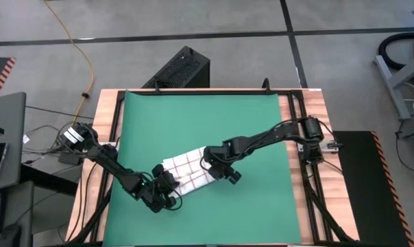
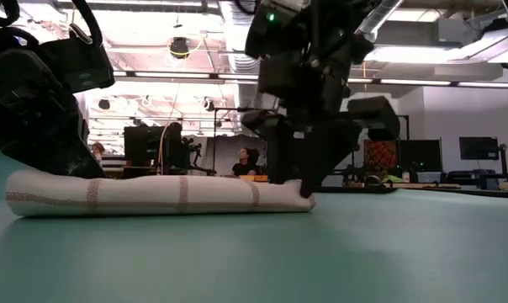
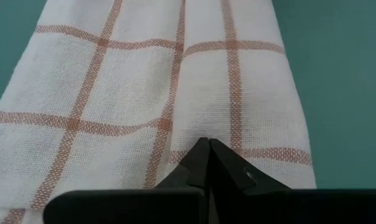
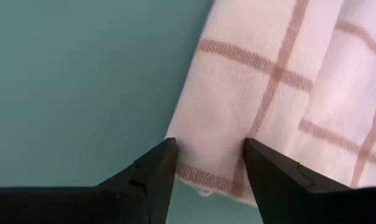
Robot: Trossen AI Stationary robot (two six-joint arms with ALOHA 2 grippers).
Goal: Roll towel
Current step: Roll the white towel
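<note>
The thin white cloth towel (image 1: 188, 171) with a grid of red-brown lines lies folded into a short, thick band on the green mat (image 1: 200, 123), in the near half of the mat and a little left of its middle. In the high view it runs at a slant, its left end nearer the front edge and its right end farther back. In the low view (image 2: 157, 195) it shows as a low, flattened bundle of layered cloth resting on the mat surface.

The left gripper (image 1: 167, 194) sits at the towel's near-left end. In the left wrist view its 2 dark fingertips (image 3: 203, 163) are pressed together with their point against the cloth; whether any fabric is pinched between them cannot be told.

The right gripper (image 1: 224, 171) stands at the towel's right end. In the right wrist view its 2 dark fingers (image 4: 152, 171) are spread apart, straddling a corner of the towel (image 4: 269, 99), with the hem edge lying between them and nothing clamped. In the low view the right gripper (image 2: 300, 187) reaches down to the mat at the bundle's right end.

The mat covers a wooden table (image 1: 104, 116) with dark frame rails along its sides.
</note>
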